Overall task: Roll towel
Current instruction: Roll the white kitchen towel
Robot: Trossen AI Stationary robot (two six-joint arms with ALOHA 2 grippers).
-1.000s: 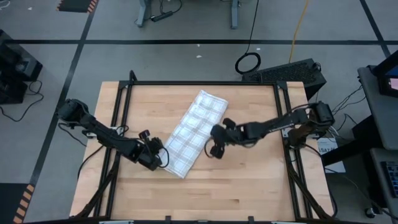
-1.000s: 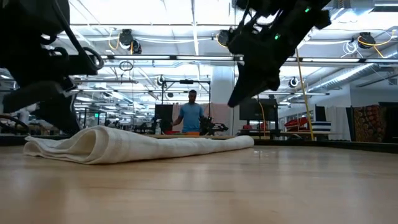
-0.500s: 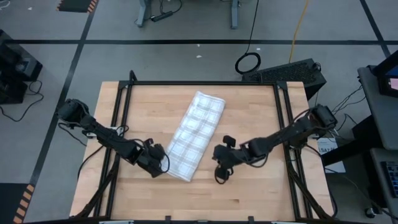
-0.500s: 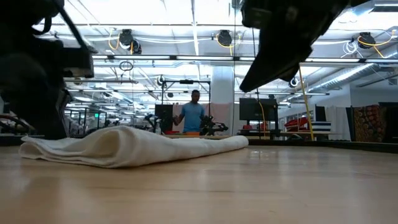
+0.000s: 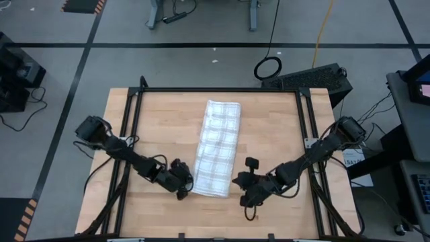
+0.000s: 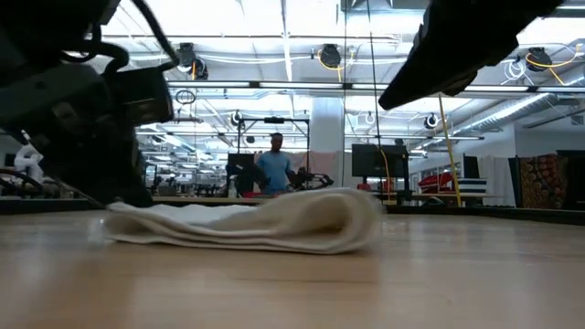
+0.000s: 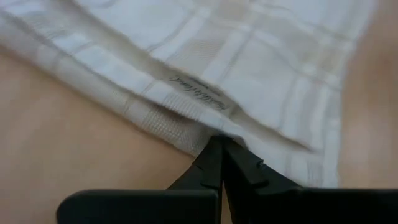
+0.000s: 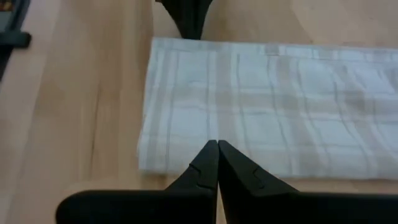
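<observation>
The white thin cloth towel with grey-tan plaid lines (image 5: 217, 148) lies folded in a long strip at the middle of the light wooden table (image 5: 282, 121). The left gripper (image 5: 183, 190), jaws clenched empty, touches its near left corner. The right gripper (image 5: 245, 197), jaws clenched empty, hovers just right of its near end.

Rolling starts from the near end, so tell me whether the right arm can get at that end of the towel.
Probably yes: the right gripper, shut, hovers beside the towel's near end over bare table, nothing between.
</observation>
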